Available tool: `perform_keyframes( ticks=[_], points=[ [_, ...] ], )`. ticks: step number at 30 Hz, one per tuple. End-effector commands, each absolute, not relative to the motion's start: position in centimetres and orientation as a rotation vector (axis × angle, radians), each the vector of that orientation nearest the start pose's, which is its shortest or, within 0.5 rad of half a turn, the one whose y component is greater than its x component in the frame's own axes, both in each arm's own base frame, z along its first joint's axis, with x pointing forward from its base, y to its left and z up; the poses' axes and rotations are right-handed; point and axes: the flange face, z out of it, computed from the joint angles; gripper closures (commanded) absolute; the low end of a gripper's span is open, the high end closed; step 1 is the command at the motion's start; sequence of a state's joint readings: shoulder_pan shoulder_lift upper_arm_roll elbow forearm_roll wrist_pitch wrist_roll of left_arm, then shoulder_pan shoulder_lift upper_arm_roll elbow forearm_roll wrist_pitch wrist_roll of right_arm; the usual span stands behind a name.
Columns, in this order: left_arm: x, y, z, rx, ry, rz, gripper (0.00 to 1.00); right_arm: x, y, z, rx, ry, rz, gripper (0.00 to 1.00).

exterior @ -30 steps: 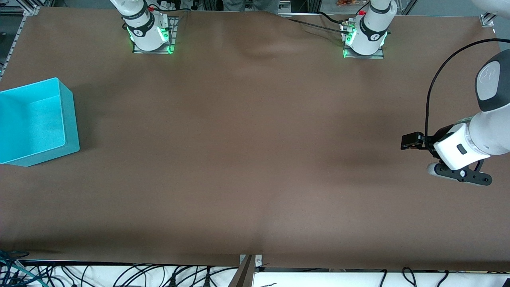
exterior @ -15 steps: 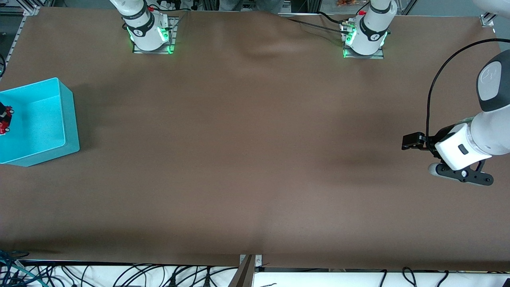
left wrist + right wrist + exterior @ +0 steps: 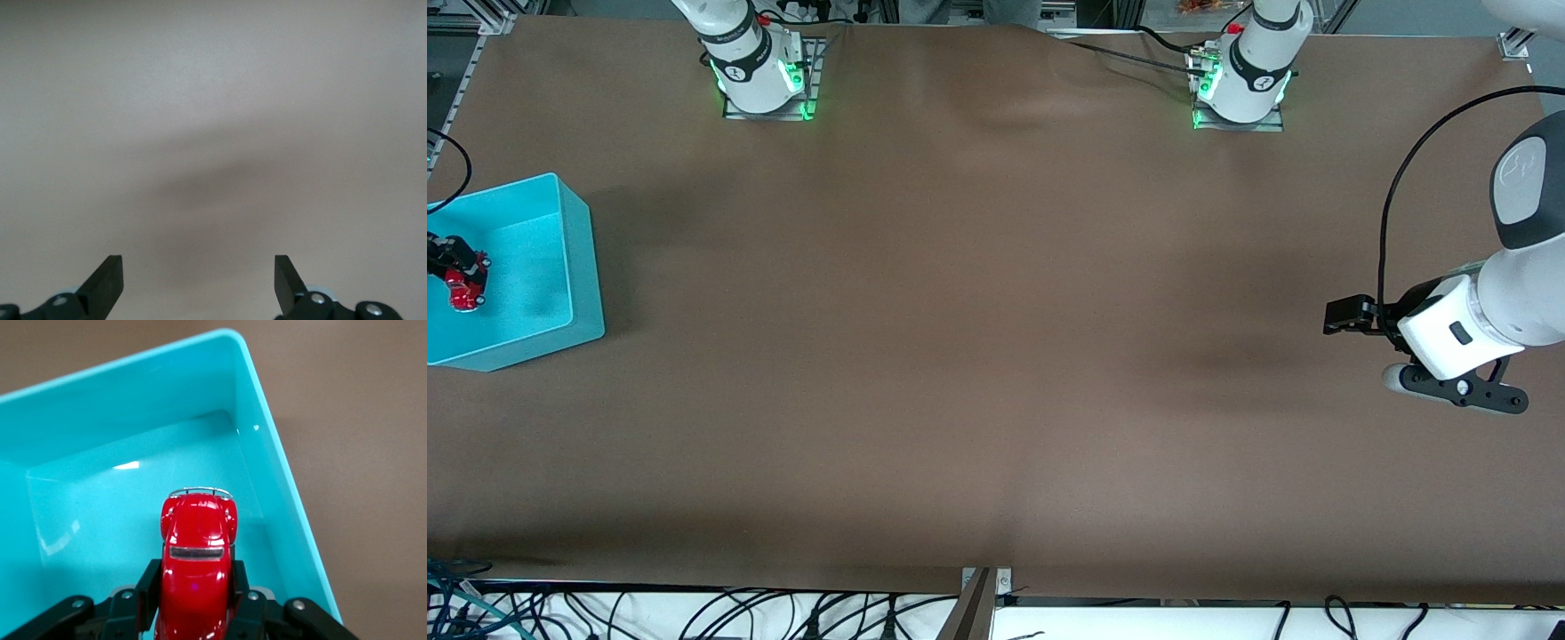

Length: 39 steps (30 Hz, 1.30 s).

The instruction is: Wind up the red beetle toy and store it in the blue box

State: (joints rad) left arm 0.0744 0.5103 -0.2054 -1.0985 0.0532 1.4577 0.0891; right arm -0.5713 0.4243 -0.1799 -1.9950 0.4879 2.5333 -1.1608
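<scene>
The blue box sits at the right arm's end of the table, partly cut off by the front view's edge. My right gripper hangs over its inside, shut on the red beetle toy. In the right wrist view the glossy red beetle toy is clamped between the black fingers, above the floor of the blue box. My left gripper waits high over bare table at the left arm's end. Its fingers stand wide open with nothing between them.
The brown table cover spreads between the two arms, with a few soft wrinkles. Both arm bases stand along the table's edge farthest from the front camera. Cables hang below the nearest edge.
My right gripper has come into the front view with the red toy and moved over the inside of the blue box. The left arm has hardly moved.
</scene>
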Motion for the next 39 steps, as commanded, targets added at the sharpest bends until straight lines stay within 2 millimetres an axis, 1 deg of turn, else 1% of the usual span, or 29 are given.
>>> perform_keyframes(
  ticks=[1,4,9,13,16,25,32,35,36,37,38,39],
  points=[
    [68.1,-4.5,53.0,-3.18,0.343,0.205,0.0,44.4,-41.8,24.4,-3.091,-0.078,-0.399,1.0],
    [68.1,-4.5,53.0,-3.18,0.343,0.205,0.0,43.8,-41.7,23.9,-3.103,-0.063,-0.393,1.0],
    [68.1,-4.5,53.0,-3.18,0.343,0.205,0.0,42.2,-41.3,22.3,-3.134,0.007,-0.406,1.0],
    [68.1,-4.5,53.0,-3.18,0.343,0.205,0.0,41.4,-41.0,21.7,-3.138,-0.016,-0.403,1.0],
    [68.1,-4.5,53.0,-3.18,0.343,0.205,0.0,40.6,-40.6,21.0,-3.123,0.0,-0.409,1.0],
    [68.1,-4.7,53.0,-3.181,0.348,0.195,0.0,40.0,-40.5,20.5,-3.106,-0.042,-0.458,1.0],
    [68.1,-4.7,53.0,-3.181,0.348,0.192,0.0,39.0,-39.9,19.4,-3.084,-0.034,-0.47,1.0],
    [68.1,-4.8,53.1,-3.181,0.352,0.192,0.0,38.8,-39.8,19.3,-3.078,-0.046,-0.481,1.0],
    [68.1,-4.8,53.1,-3.181,0.352,0.192,0.0,38.8,-39.7,19.3,-3.078,-0.049,-0.482,0.9],
    [68.1,-4.8,53.1,-3.181,0.352,0.192,0.0,38.9,-39.7,19.4,-3.079,-0.052,-0.484,0.74],
    [68.1,-4.8,53.1,-3.181,0.352,0.192,0.0,38.9,-39.7,19.4,-3.078,-0.049,-0.484,0.66],
    [68.1,-4.8,53.1,-3.181,0.352,0.192,0.0,38.9,-39.8,19.4,-3.079,-0.05,-0.487,0.6]
  ],
)
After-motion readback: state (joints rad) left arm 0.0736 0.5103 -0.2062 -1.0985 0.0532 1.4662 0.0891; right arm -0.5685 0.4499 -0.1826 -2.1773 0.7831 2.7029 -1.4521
